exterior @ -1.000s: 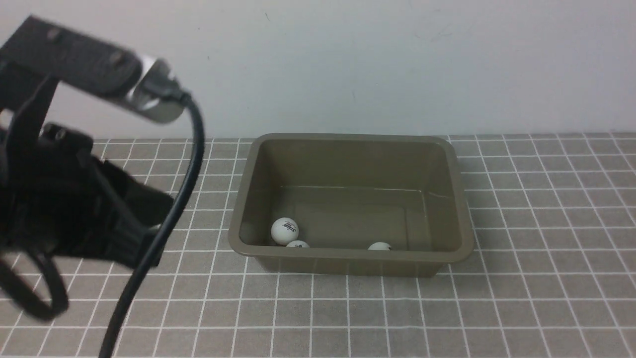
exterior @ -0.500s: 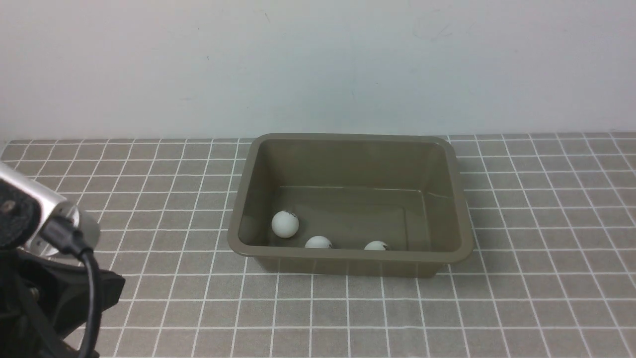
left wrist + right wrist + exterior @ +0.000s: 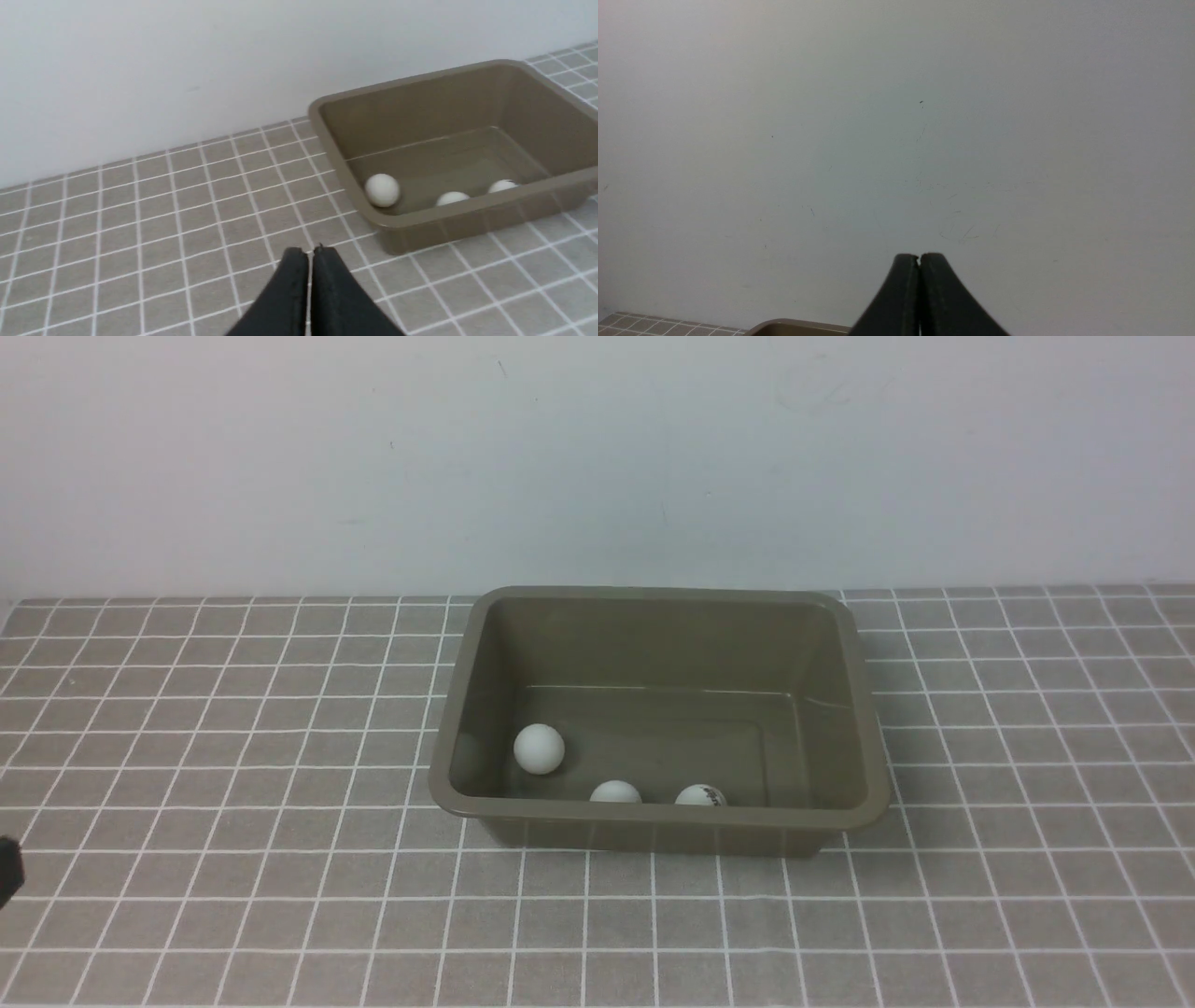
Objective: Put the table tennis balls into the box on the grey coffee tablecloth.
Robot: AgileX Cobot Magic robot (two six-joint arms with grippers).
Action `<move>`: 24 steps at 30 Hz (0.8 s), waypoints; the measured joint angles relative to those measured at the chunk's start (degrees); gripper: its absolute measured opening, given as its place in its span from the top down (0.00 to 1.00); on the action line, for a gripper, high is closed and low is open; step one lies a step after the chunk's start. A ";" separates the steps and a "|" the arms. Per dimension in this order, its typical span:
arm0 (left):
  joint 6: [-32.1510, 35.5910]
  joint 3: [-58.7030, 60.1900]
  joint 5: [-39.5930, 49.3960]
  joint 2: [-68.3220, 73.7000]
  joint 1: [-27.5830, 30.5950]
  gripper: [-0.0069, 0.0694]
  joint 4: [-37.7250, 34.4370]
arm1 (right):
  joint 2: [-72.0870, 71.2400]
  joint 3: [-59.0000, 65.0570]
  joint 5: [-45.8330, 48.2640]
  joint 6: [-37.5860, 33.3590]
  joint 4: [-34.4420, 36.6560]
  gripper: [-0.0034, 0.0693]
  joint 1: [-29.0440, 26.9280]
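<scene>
The left end effector (image 3: 308,252) is pressed together and empty, above the cloth (image 3: 280,756) and apart from the box (image 3: 653,595). The right end effector (image 3: 919,256), likewise pressed together and empty, points at the wall (image 3: 896,116). The box sits on the cloth, and all three balls (image 3: 539,749) lie inside, one by its left wall and two against its near wall.

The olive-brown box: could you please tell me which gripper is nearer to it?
Probably left. The left gripper, shut, hangs high over the tablecloth, left of the box. The right gripper, shut, points at the wall, only a sliver of the box in its view.
</scene>
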 joint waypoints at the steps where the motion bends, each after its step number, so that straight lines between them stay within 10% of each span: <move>1: 1.06 2.97 -2.21 -2.01 2.12 0.92 -0.55 | 0.00 0.00 0.00 0.00 0.00 0.97 0.00; 8: 5.01 21.71 -12.33 -12.70 12.99 0.92 -4.40 | 0.00 0.00 0.09 0.00 0.00 0.97 0.00; 24: 5.26 25.89 -11.70 -12.88 13.30 0.92 -6.84 | 0.00 0.00 0.19 0.00 0.00 0.97 0.00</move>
